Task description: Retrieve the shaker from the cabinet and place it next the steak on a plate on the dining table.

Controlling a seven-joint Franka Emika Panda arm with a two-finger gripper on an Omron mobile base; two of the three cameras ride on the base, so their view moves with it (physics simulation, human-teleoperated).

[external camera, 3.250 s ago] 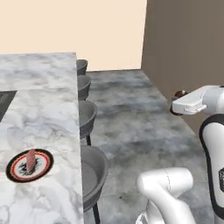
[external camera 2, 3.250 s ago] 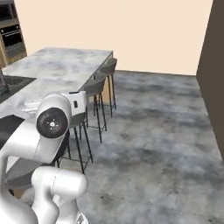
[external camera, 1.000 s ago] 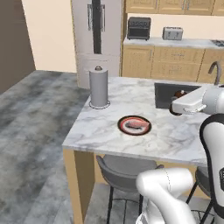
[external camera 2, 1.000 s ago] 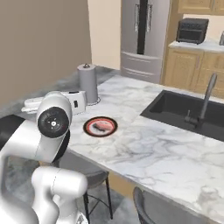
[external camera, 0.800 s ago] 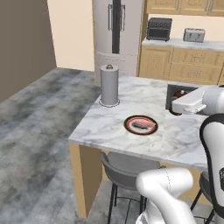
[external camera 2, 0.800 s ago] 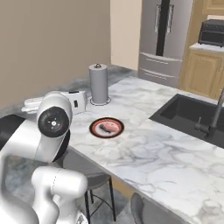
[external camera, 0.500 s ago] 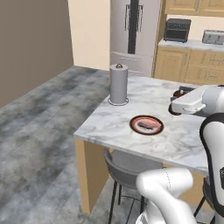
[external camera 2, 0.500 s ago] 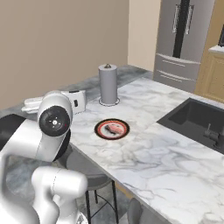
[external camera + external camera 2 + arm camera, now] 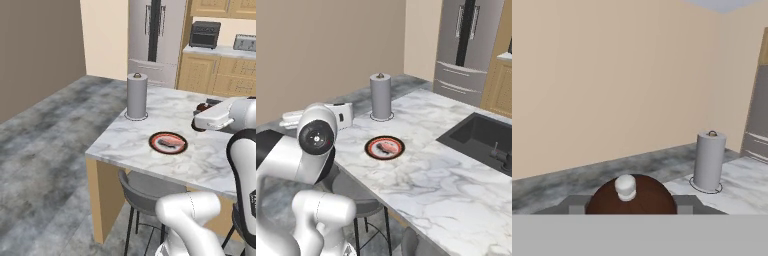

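The small reddish-brown wooden shaker point(image 9: 632, 197) sits clamped in the robot's hand point(image 9: 631, 205), above the marble bench point(image 9: 140, 135).

No readable text, labels, brands, nos. or signs anywhere in the 3 views.
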